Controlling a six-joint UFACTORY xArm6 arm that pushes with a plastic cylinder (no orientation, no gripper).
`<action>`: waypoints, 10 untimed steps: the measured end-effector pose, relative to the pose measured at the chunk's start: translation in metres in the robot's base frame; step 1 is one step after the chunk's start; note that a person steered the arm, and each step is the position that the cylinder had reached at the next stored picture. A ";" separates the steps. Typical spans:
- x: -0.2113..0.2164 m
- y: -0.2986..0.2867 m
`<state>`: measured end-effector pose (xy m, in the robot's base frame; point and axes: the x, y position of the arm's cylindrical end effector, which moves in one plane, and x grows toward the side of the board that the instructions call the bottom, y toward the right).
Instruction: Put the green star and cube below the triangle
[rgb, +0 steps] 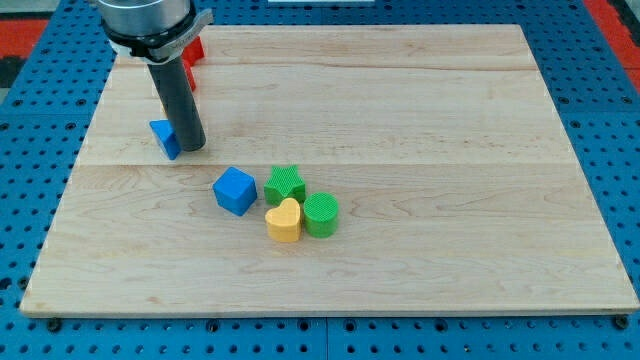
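Wooden board (420, 120) carries my tip (192, 147), which touches the small blue triangle block (165, 138) at the view's left; no jaws exist. Lower down sit the blue cube (235, 190) and green star block (285, 184), well apart from my tip.

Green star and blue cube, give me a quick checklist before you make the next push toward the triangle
1. My tip in view: ok, it rests beside the blue triangle.
2. Green star below the triangle: not ok, it sits to the view's right.
3. Blue cube reachable: ok, its left side is open.
4. Star free of neighbours: not ok, yellow heart and green cylinder crowd it.
5. Red block behind the arm: cannot tell its shape.
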<state>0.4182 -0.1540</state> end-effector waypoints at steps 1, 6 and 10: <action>-0.006 0.084; 0.071 0.081; 0.054 0.018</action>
<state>0.4719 -0.1358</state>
